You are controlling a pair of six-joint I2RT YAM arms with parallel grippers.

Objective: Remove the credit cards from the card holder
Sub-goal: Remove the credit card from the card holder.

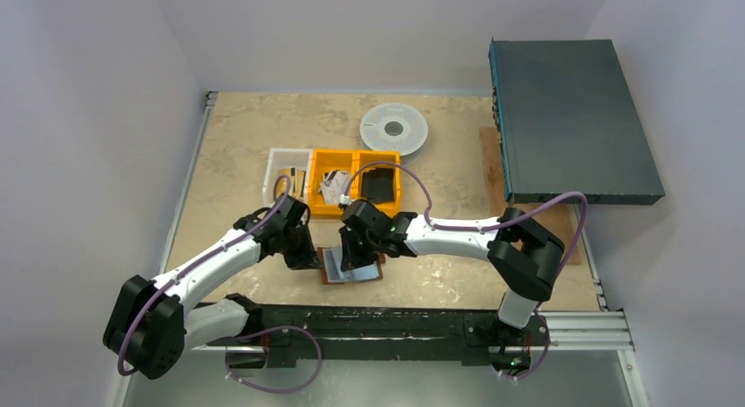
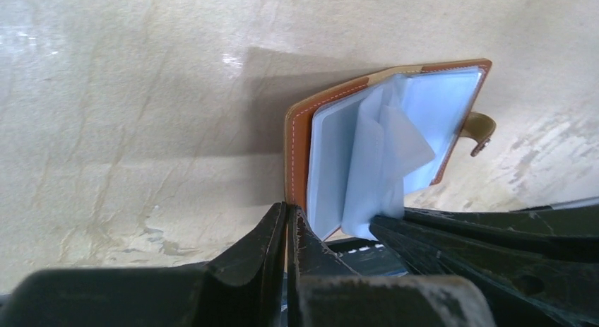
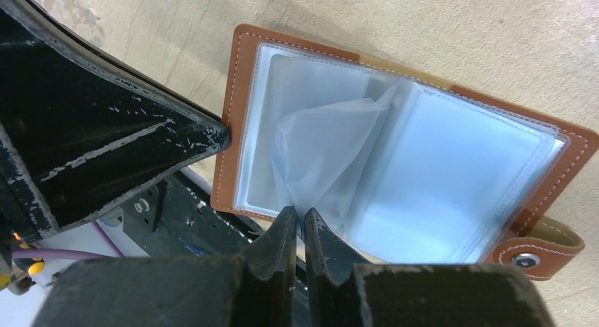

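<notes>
We see the card holder (image 1: 338, 268) held open just above the table (image 1: 237, 143), close to the near edge and right between our two arms. The left tool (image 2: 288, 217) is closed on the edge of the brown cover (image 2: 297, 147), which stands tilted up off the table in the left wrist view. The right tool (image 3: 297, 217) is pinched shut on a clear sleeve (image 3: 318, 150), which puckers into a point where the fingertips meet, while the other sleeves lie flat against the pale blue inner face. From the right wrist we also see one finger of the left tool touching the cover's outer edge. A tan strap with a metal snap (image 3: 540, 249) sticks out from the opposite side of the card holder and hangs clear of the table. We see none of the credit cards inside the open sleeves. Farther back on the table stand two joined orange bins (image 1: 356, 153) holding whitish and dark items too small for us to name, and a white bin (image 1: 274, 174) touches their left side. Behind them lies a white spool (image 1: 413, 136), and a dark grey-blue box (image 1: 571, 117) sits at the right rear.
</notes>
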